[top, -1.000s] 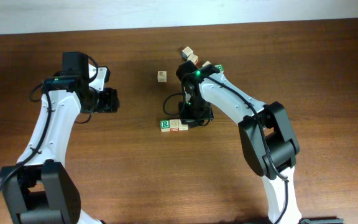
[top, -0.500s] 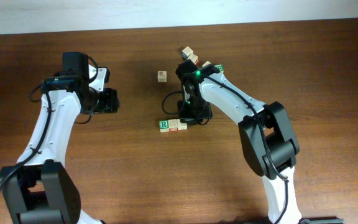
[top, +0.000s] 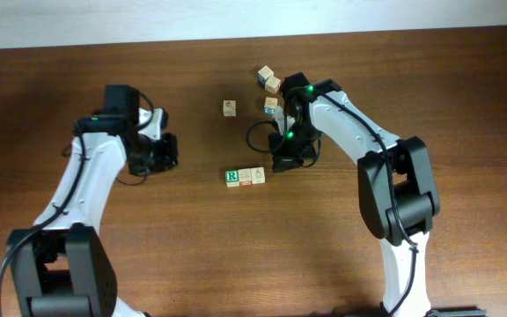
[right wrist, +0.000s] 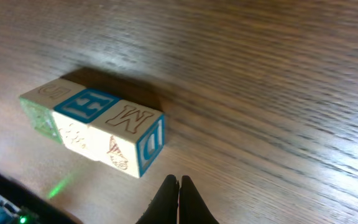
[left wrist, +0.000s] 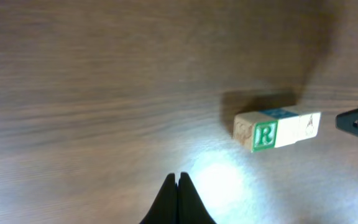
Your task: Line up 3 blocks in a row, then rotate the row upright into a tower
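Centre frame, three blocks (top: pixel 246 177) touch in a row; the right gripper (right wrist: pixel 179 182) beside them, closed tight and empty, likely must open and straddle one squarely.

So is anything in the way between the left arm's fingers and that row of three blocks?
Nothing visible. Only bare table lies between the shut left fingers and the row of three blocks.

It looks like a robotics lab station. A white-and-black left arm (top: pixel 76 180) and right arm (top: pixel 350 128) stand at a dark wooden bench (top: pixel 192 255) by a pale wall (top: pixel 236 13), with small lettered blocks (top: pixel 246 177) on it.
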Motion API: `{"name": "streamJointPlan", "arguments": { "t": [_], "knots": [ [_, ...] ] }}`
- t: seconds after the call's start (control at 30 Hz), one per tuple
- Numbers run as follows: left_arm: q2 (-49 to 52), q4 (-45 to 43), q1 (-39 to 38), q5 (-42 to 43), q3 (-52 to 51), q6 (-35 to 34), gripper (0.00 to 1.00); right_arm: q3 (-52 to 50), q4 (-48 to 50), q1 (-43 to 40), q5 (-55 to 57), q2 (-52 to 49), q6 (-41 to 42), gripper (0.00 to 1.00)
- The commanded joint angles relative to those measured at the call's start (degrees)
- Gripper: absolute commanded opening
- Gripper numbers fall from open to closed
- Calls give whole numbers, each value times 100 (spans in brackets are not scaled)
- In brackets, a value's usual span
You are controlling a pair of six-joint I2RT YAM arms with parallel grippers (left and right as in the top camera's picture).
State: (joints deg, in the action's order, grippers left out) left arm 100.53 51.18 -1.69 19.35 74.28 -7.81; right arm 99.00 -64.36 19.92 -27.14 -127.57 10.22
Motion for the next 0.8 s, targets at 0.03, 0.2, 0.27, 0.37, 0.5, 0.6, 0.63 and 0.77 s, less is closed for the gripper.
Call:
{"name": "streamJointPlan", "arguments": {
  "t": [0.03, 0.2, 0.27, 0.37, 0.5, 0.6, 0.63, 0.77],
  "knots": [
    [35, -590, -284, 378, -485, -428, 0, -57, 76, 24, -243, 111, -293, 4],
    [42, -1147, -463, 376, -785, -697, 0, -173, 382, -144, -369, 127, -382, 5],
    [42, -1176, -466, 361, -831, -697, 0, -173, 474, -330, -605, 216, -557, 4],
    [42, -1176, -466, 339, -846, -695, 0, -175, 442, -636, -734, 435, -717, 5],
    [42, -1244, -466, 339, -846, -695, 0, -564, 616, -925, -715, 962, -807, 5],
    [42, -1290, -466, 341, -846, -695, 0, -1558, 1276, -1071, -470, 1775, -503, 5],
    [42, -1300, -466, 341, -846, -695, 0, -2229, 1716, -1154, -407, 2288, -323, 5],
    [42, -1300, -468, 341, -846, -697, 0, -3526, 2774, -1364, -391, 3195, 282, 4]
  ]
}}
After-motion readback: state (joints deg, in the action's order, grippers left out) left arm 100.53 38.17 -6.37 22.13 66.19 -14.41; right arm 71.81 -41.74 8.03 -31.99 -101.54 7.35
